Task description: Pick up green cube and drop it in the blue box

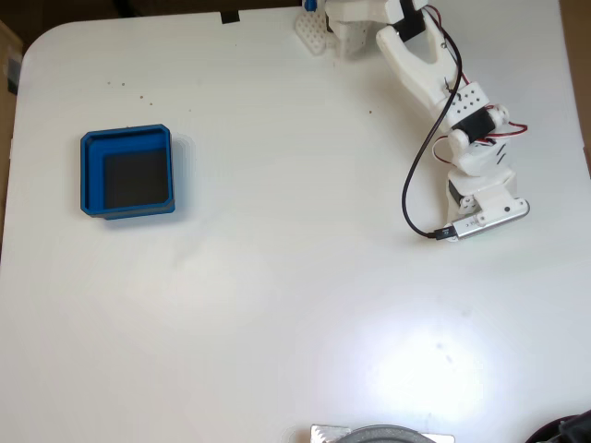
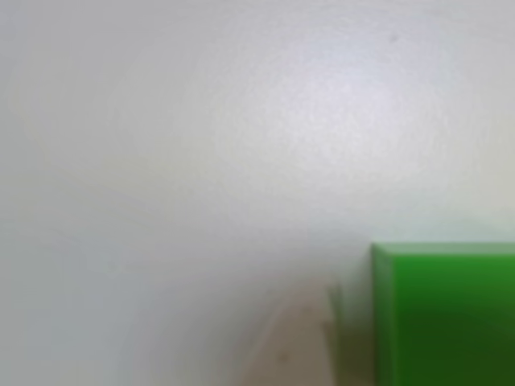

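Gripper (image 1: 480,208) hanging low over worktop (image 1: 277,305), green cube (image 2: 442,314) sitting beside one finger (image 2: 294,342); grip state unclear. Blue box (image 1: 126,173) waiting well apart, empty.

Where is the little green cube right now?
The small bright green cube sits at the bottom right of the other view, on the white table, right beside a pale blurry gripper fingertip.

Table (image 1: 277,305): white, rounded corners, spreads below me; glare patch toward 5 o'clock.
Specks (image 1: 129,89): small dark dots at 10 o'clock.
Grey round object (image 1: 380,434): cut off at 6 o'clock edge.
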